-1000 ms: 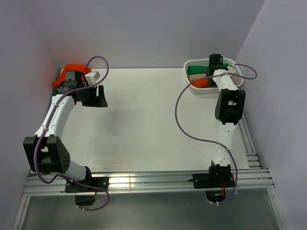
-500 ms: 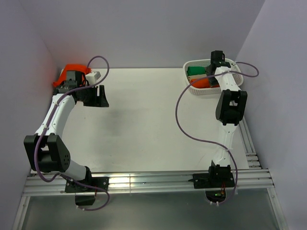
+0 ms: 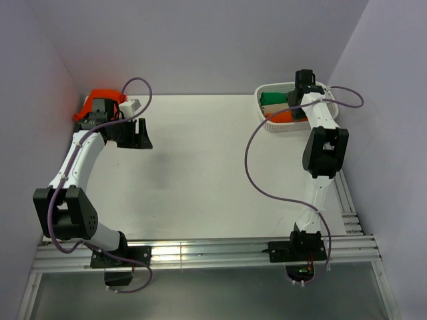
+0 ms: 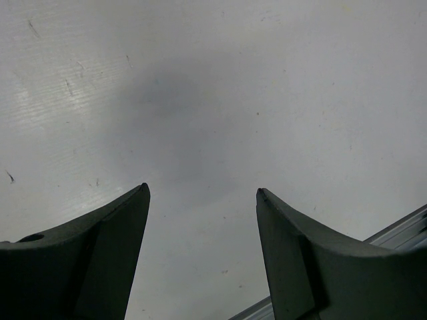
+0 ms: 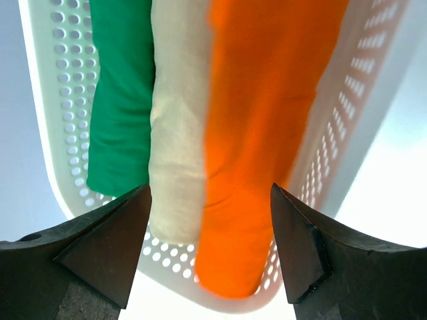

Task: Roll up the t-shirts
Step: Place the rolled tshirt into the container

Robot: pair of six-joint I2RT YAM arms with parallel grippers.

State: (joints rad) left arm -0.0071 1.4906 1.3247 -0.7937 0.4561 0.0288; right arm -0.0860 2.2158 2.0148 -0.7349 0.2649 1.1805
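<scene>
White arms, black joints, purple cables

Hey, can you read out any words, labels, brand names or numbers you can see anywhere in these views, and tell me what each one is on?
None: no readable text in any view.
Rolled shirts and white basket: plain, no labels showing.
Orange cloth in the far left corner: no print visible.
Table: only scuffs and specks.
Arms and bases: no legible markings.
</scene>
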